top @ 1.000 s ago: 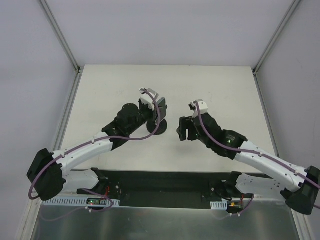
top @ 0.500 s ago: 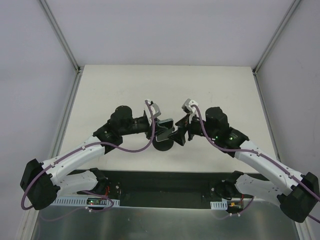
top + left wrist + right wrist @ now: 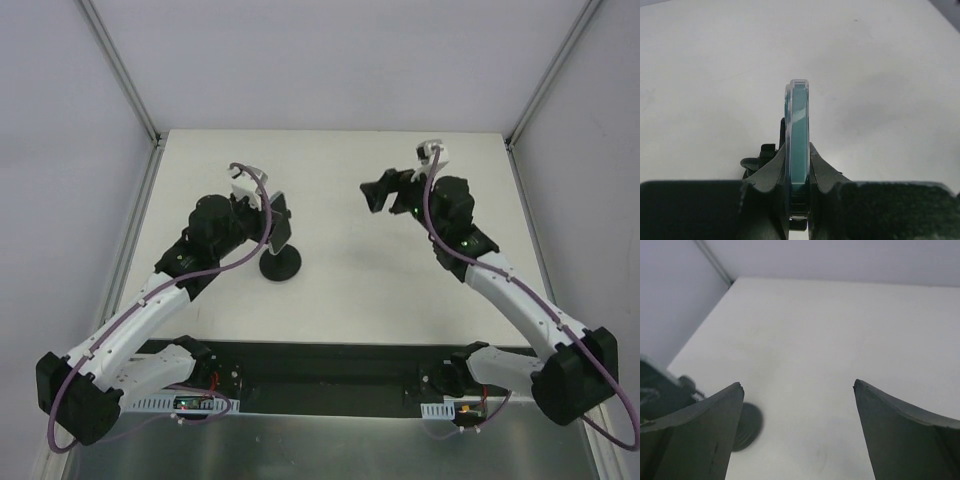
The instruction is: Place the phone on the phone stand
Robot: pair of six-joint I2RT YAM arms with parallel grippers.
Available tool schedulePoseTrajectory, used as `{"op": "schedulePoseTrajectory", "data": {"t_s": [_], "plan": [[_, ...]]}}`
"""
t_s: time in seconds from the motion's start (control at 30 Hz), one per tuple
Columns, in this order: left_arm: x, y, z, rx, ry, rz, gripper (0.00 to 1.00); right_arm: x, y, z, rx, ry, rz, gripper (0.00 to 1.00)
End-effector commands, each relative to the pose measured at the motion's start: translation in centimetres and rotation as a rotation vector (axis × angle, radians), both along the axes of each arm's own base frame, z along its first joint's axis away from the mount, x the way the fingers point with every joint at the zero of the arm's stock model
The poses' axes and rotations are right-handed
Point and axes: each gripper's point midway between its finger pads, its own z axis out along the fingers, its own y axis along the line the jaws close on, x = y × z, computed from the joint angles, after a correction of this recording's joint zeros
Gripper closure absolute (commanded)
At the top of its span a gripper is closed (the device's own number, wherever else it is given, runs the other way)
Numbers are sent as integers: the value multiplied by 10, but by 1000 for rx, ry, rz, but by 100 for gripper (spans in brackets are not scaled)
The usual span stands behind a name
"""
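The phone (image 3: 799, 125) shows a teal edge within a clear rim, the phone stand (image 3: 280, 267) is black, the table (image 3: 400, 290) plain off-white.

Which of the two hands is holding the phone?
The left hand, shut on the phone by the phone stand; the right hand is open and empty.

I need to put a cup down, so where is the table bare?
Bare table: the far strip along the back edge, and the middle between the phone stand and the open right claw. Crowded: around the left claw, shut on the phone by the stand.
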Motion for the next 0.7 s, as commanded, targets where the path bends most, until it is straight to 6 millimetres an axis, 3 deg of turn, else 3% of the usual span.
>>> {"op": "schedulePoseTrajectory", "data": {"t_s": [0.0, 0.07, 0.13, 0.17, 0.23, 0.33, 0.5, 0.67], "plan": [[15, 54, 52, -60, -62, 297, 100, 63, -15, 51, 187, -77, -144, 7], [18, 80, 56, -28, -52, 441, 100, 65, -17, 33, 152, -58, -146, 8], [13, 102, 46, 34, -3, 537, 100, 64, -18, 22, 163, -78, -148, 9], [11, 114, 49, 46, -6, 600, 100, 61, -23, -3, 145, -43, -165, 9], [0, 157, 38, 108, 31, 824, 100, 57, -25, -11, 149, -48, -168, 9], [-16, 195, 36, 171, 23, 997, 100, 49, -18, -18, 152, -55, -114, 9], [-34, 221, 45, 165, -43, 1076, 100, 42, -15, -22, 138, -85, -74, 9], [-34, 191, 48, 139, -136, 789, 100, 32, -2, -17, 137, -117, 18, 9]]}}
